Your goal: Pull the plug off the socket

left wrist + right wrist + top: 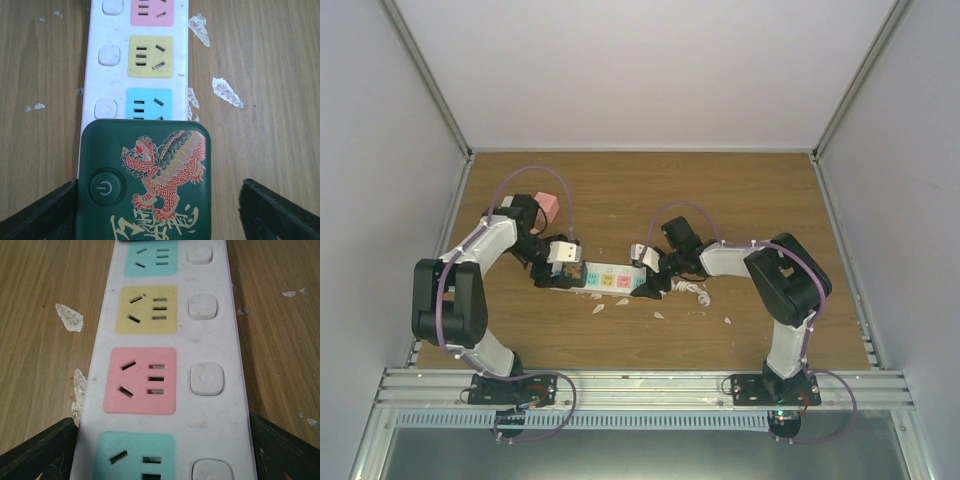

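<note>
The socket (610,280) is a long white power strip lying across the middle of the table, with blue, yellow and pink outlets. In the left wrist view the plug (145,180), a dark green square block with a red lion print and a power button, sits on the strip's (95,80) end. My left gripper (157,215) is open astride the plug: the left finger (45,215) is at its edge and the right finger (275,210) stands apart. My right gripper (162,455) is open astride the strip's (210,410) other end, with fingers (40,450) against both long sides.
White paper scraps (598,307) lie on the wooden table in front of the strip, and more show beside it (227,92). The strip's short white cord (690,288) is bunched at its right end. A pink block (548,205) sits behind the left arm. Grey walls enclose the table.
</note>
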You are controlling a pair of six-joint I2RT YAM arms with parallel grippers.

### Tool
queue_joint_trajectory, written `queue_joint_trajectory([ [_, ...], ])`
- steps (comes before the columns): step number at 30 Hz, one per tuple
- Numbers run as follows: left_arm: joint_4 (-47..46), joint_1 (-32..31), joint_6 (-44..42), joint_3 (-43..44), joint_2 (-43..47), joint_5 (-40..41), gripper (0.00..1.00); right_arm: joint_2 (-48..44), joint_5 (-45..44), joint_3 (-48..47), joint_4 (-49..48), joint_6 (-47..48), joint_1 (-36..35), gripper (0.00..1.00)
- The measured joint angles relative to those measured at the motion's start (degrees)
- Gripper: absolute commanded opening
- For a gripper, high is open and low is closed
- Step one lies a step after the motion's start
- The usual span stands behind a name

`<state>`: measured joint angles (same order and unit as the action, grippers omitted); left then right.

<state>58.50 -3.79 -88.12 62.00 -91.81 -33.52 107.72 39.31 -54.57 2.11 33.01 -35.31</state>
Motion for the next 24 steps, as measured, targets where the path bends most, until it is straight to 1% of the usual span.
queue_joint_trajectory([
  [5,-3.6,-0.7,1.0,-1.6,0.5,0.3,0.64,0.0,-0.1,0.0,0.0,0.2,0.0,0.92],
  [9,-5.1,-1.9,1.9,-2.1,1.3,0.2,0.56,0.0,-0.7,0.3,0.1,0.2,0.0,0.93],
  [12,-5.9,-2.9,2.8,-2.6,1.6,0.0,0.52,0.0,-0.9,0.4,0.1,0.2,0.0,0.99],
  [13,-6.1,-3.3,3.2,-2.6,1.6,0.0,0.51,0.0,-0.9,0.4,0.1,0.2,0.0,0.99],
  [20,-9.1,-6.9,6.3,-3.7,2.0,-0.9,0.47,0.0,-1.4,0.7,0.0,0.2,0.0,1.0],
  [24,-11.7,-10.2,9.7,-4.1,2.0,-1.1,0.46,-0.1,-1.3,0.9,0.1,0.2,0.0,1.0],
])
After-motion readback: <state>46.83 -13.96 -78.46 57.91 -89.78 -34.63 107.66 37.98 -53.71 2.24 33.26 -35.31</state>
